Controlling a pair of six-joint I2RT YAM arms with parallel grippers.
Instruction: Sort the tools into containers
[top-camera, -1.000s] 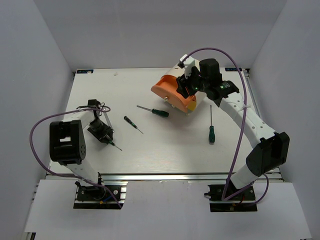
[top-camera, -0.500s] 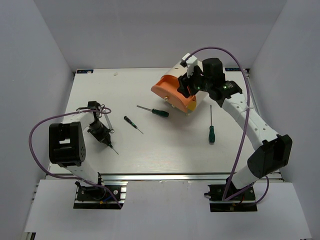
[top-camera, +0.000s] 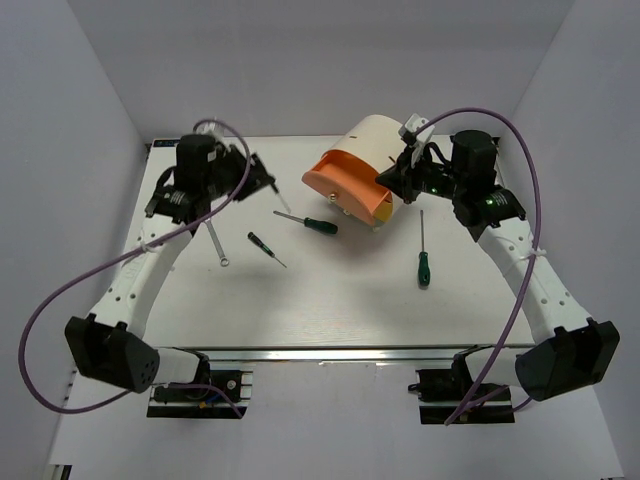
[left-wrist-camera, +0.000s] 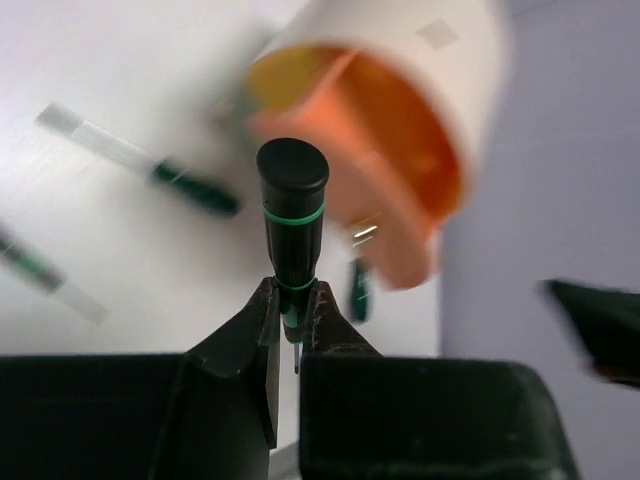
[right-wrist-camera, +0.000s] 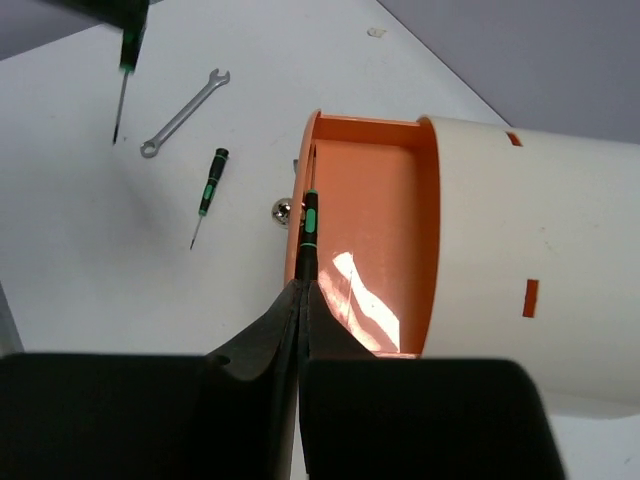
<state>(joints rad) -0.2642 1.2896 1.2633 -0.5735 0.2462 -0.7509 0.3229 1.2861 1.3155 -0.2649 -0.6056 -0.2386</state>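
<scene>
Screwdriver (right-wrist-camera: 309, 235) lies in the orange drawer, the closed right gripper (right-wrist-camera: 303, 287) is empty; left gripper (left-wrist-camera: 290, 297) clamps another screwdriver (left-wrist-camera: 292, 200).

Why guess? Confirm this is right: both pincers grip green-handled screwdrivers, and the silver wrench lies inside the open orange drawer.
Not quite. The left pincer grips one green-handled screwdriver, the right pincer nothing, and the silver wrench lies on the table, outside the open orange drawer. The top external view shows it.
</scene>
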